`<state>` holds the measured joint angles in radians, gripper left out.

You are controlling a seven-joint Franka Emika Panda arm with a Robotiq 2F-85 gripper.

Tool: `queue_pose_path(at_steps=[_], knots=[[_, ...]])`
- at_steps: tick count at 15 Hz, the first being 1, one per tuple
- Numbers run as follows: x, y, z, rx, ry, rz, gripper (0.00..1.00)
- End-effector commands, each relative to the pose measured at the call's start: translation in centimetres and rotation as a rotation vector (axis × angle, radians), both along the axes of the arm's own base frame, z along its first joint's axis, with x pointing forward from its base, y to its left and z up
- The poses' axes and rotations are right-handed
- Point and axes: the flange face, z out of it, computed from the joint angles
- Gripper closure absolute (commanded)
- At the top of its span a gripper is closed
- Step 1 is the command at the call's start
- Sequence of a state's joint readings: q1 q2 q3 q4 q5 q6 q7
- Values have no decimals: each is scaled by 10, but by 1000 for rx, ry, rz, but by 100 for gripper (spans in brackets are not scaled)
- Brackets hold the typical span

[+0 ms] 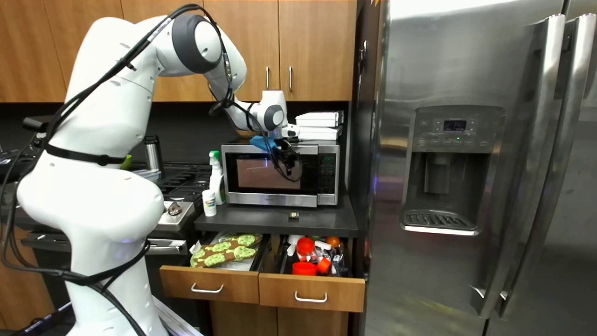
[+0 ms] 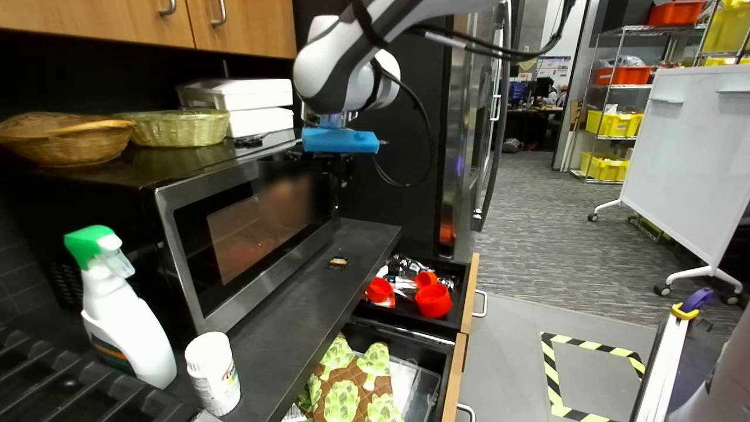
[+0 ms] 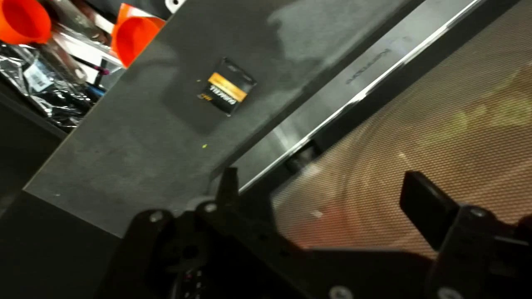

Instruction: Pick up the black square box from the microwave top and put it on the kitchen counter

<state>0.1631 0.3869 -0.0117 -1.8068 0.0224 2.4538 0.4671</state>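
The microwave (image 1: 270, 199) stands on the dark kitchen counter (image 1: 261, 219); both also show in an exterior view (image 2: 269, 275) and the wrist view (image 3: 415, 145). A small, low black thing (image 2: 248, 141) lies on the microwave top in front of the white containers. It looks like the black square box, but its shape is too small to tell. My gripper (image 1: 290, 163) points down in front of the microwave door, near its control panel side. In the wrist view its fingers (image 3: 324, 195) are wide apart with nothing between them. A black and orange battery pack (image 3: 228, 87) lies on the counter.
White containers (image 1: 319, 126) and two baskets (image 2: 179, 127) stand on the microwave. A spray bottle (image 2: 126, 316) and a white canister (image 2: 212, 373) stand beside it. Two open drawers (image 1: 209, 284) jut out below the counter. The steel fridge (image 1: 466, 60) stands beside.
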Motion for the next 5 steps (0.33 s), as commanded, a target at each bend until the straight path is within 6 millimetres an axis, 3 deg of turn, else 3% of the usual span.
queue_pose_path(at_steps=[1,3,5], knots=[[-7,23,1,3,-22,12,0],[-21,52,2,6,-37,26,0],[-25,53,6,7,-43,25,0]])
